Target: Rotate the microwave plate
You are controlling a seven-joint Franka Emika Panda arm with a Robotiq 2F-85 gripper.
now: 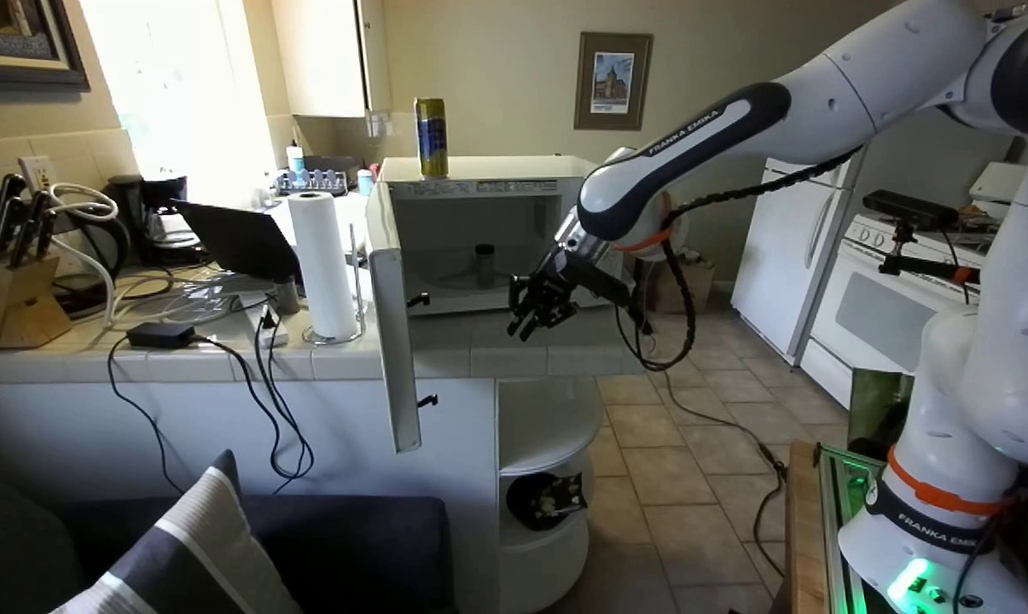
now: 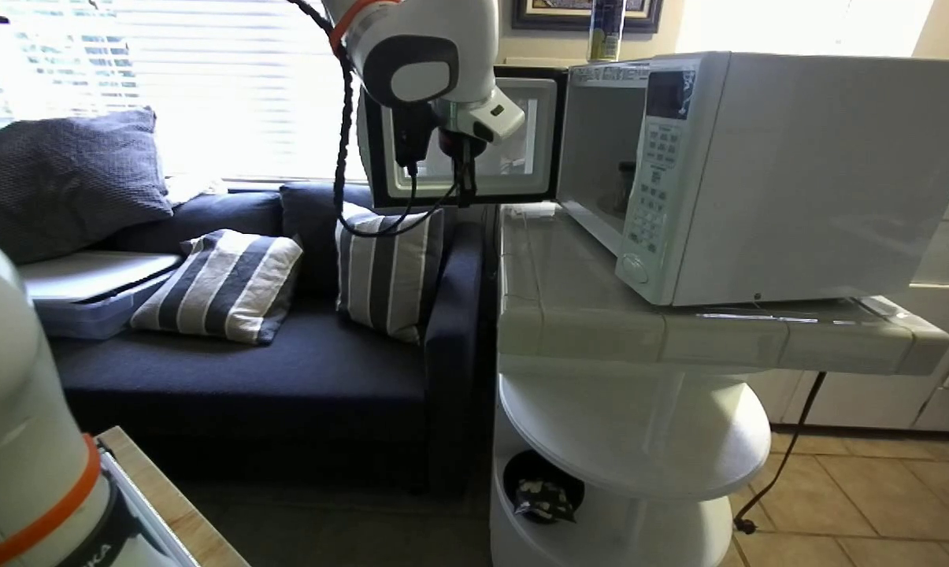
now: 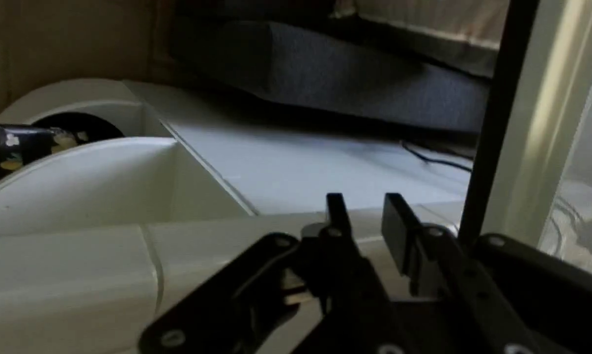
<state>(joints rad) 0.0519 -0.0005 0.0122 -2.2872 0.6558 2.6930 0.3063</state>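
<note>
1. Microwave (image 2: 821, 181) sits on the tiled counter (image 2: 584, 331), visible in both exterior views; control panel (image 2: 655, 181) beside the cavity.
2. Its door (image 1: 396, 341) is swung wide, hanging out past the counter edge.
3. Plate (image 1: 455, 277): faint round shape on the cavity floor, too dim to tell how it is turned.
4. Small dark jar (image 1: 484, 266) upright inside the cavity; can't tell if it stands on the plate.
5. Gripper (image 3: 364, 199): fingers apart, counter edge showing through the gap.
6. Gripper is outside the cavity, in front of the microwave, tilted downward in an exterior view. Wrist view has the door just beside it, at the right of the picture.
7. Tall can (image 1: 432, 136) upright on top of the microwave, near the door side.
8. Paper towel roll (image 1: 322, 269) upright near the door; knife block (image 1: 14, 303) well apart on the same counter.
9. Rounded shelves (image 2: 639, 433) under the counter end; patterned bag (image 2: 543, 500) at a black round container on a lower one.
10. Sofa (image 2: 285, 378) with striped pillows (image 2: 222, 287) next to the counter.
11. Fridge (image 1: 782, 247) and stove (image 1: 872, 315) in the background of an exterior view.
</note>
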